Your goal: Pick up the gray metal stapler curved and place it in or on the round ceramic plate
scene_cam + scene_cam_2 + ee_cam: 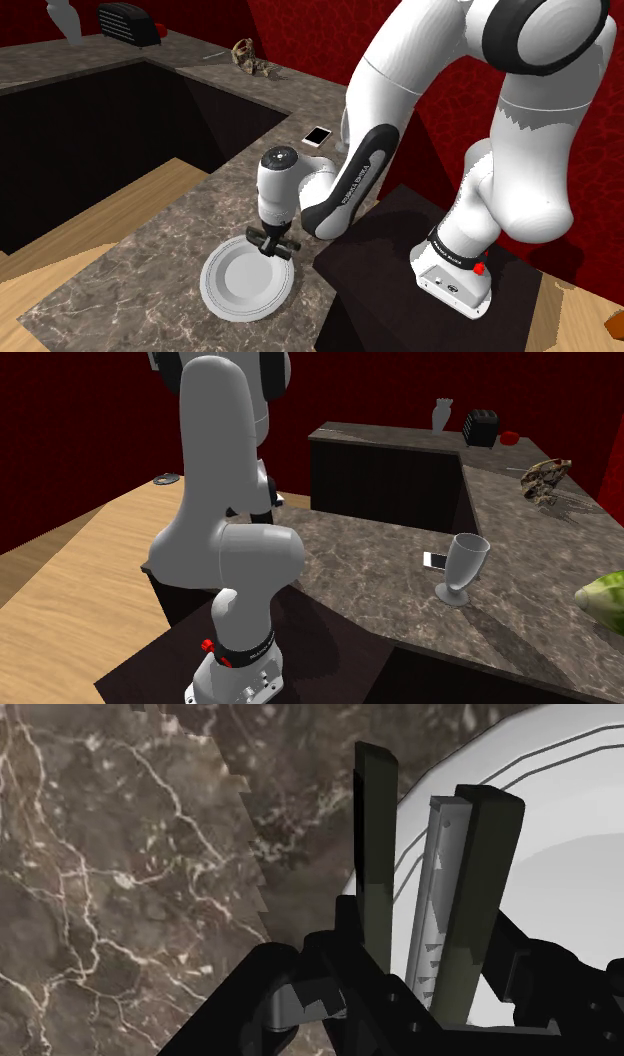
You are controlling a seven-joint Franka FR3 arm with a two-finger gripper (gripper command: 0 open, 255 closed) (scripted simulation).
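Hovering over the white round plate's (pixel 225 290) rim, the black gripper (pixel 272 246) clasps the gray stapler (pixel 440 904) between narrowly parted fingers; pickup and carry look done, leaving only lowering and release.

Of the stapler (pixel 438 884) I see one narrow grey strip, so its curve escapes me. The plate (pixel 570 884) behind it runs off the wrist view's edge. In the second exterior view my arm (pixel 215 502) is cut off at the top edge and my stand (pixel 340 652) at the bottom one. On the desk (pixel 520 602) there, a phone (pixel 432 560) lies half behind a glass (pixel 462 567). A green leafy thing (pixel 603 600) is cropped by that view's right edge, and I cannot name it. A brown tangle (pixel 545 480) farther along is too muddled to identify, as is a small dark disc (pixel 165 479) on the floor (pixel 70 612). In the shoulder view a white shape (pixel 65 15) is cut off by the top edge.
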